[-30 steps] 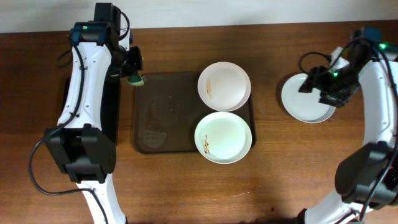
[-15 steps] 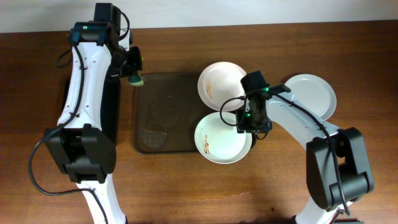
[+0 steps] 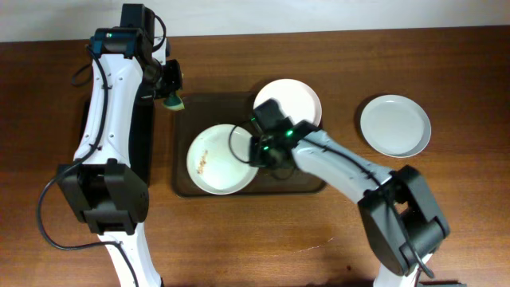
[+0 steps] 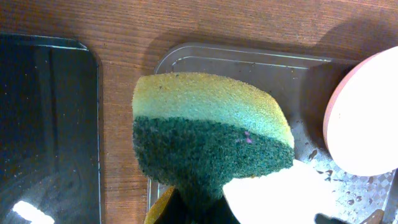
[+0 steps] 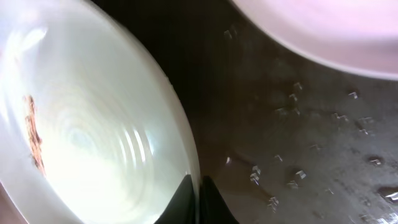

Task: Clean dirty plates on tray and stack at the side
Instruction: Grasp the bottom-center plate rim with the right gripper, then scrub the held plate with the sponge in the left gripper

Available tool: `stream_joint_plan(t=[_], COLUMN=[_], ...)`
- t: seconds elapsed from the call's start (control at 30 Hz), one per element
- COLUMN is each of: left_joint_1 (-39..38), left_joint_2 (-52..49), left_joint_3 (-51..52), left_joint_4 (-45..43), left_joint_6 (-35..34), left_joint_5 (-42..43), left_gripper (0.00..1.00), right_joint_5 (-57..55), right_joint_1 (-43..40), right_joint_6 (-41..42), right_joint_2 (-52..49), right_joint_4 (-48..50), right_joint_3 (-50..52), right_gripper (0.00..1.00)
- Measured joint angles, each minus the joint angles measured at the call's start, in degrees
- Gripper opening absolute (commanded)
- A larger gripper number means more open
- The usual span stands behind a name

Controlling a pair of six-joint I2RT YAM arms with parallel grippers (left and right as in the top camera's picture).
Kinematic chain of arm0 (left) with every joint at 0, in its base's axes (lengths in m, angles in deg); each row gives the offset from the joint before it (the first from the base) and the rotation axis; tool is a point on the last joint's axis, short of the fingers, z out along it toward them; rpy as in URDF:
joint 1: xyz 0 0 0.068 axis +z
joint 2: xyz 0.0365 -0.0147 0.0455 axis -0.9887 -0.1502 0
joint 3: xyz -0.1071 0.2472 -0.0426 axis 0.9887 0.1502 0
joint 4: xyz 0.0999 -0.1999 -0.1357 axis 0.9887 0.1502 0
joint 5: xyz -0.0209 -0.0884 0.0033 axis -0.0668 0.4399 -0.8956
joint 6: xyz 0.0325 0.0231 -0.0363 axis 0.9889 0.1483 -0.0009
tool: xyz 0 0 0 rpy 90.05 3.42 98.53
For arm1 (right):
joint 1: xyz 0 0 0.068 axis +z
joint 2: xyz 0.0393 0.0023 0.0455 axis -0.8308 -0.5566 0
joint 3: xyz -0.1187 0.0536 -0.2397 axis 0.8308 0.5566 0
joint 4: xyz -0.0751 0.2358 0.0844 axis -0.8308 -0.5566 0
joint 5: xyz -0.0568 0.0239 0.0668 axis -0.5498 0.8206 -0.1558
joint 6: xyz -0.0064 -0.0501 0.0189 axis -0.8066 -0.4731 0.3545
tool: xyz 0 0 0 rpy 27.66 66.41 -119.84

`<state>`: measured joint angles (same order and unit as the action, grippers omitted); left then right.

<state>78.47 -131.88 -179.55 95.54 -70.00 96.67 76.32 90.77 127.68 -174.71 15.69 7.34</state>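
Observation:
A white plate (image 3: 221, 159) with a yellow-brown smear (image 5: 31, 130) lies on the left half of the dark brown tray (image 3: 211, 108). My right gripper (image 3: 256, 148) is shut on this plate's right rim; the right wrist view shows the rim (image 5: 186, 149) pinched between the two dark fingertips (image 5: 210, 200). A second smeared plate (image 3: 288, 104) rests at the tray's far right corner. A third plate (image 3: 395, 125) sits on the table to the right. My left gripper (image 3: 170, 92) hangs over the tray's far left corner, shut on a yellow-green sponge (image 4: 211, 134).
A glossy black tray (image 4: 43, 124) lies left of the brown tray, under the left arm. Water droplets (image 5: 298, 174) dot the brown tray's surface. The right arm (image 3: 343, 167) stretches across the tray's right part.
My right arm left the plate at the side, came over the tray, shut on the near plate's rim and slid that plate to the tray's left half. The left arm stayed put.

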Motion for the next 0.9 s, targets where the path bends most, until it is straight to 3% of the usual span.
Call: stream_joint_plan(t=[0.07, 0.1, 0.13, 0.17, 0.23, 0.43, 0.5, 0.53, 0.67, 0.9], left_joint_1=[0.0, 0.0, 0.0, 0.0, 0.0, 0.0, -0.1, -0.3, -4.0, -6.3], left_joint_2=[0.0, 0.0, 0.0, 0.0, 0.0, 0.0, 0.0, 0.0, -0.1, -0.5], left_joint_3=[0.0, 0.0, 0.0, 0.1, 1.1, 1.5, 1.5, 1.5, 4.6, 28.7], left_joint_4=[0.0, 0.0, 0.0, 0.0, 0.0, 0.0, 0.7, 1.1, 2.5, -11.3], left_joint_6=[0.0, 0.0, 0.0, 0.0, 0.0, 0.0, 0.0, 0.0, 3.4, 7.9], left_joint_5=[-0.2, -0.2, -0.2, -0.2, -0.2, -0.2, -0.2, -0.2, -0.2, -0.2], left_gripper=[0.01, 0.01, 0.01, 0.01, 0.01, 0.01, 0.00, 0.00, 0.01, 0.00], right_joint_5=[-6.6, -9.3, -10.6, -11.2, -11.0, -1.6, 2.9, 4.1, 6.1, 7.2], right_joint_1=[4.2, 5.1, 5.2, 5.0, 4.2, 0.0, -0.1, -0.2, -0.8, -2.3], right_joint_6=[3.3, 4.4, 5.2, 5.5, 6.1, 6.6, 6.9, 7.0, 7.4, 7.4], right_joint_2=[-0.5, -1.0, -1.6, -2.0, -3.2, -5.9, -6.8, -7.1, -7.6, -7.7], right_joint_4=[1.9, 2.2, 2.2, 2.4, 3.1, 7.3, 8.2, 8.2, 8.1, 7.6], right_joint_3=[0.0, 0.0, 0.0, 0.0, 0.0, 0.0, -0.4, -0.5, -0.5, -0.5], right_gripper=[0.04, 0.12, 0.28, 0.35, 0.39, 0.36, 0.10, 0.05, 0.04, 0.04])
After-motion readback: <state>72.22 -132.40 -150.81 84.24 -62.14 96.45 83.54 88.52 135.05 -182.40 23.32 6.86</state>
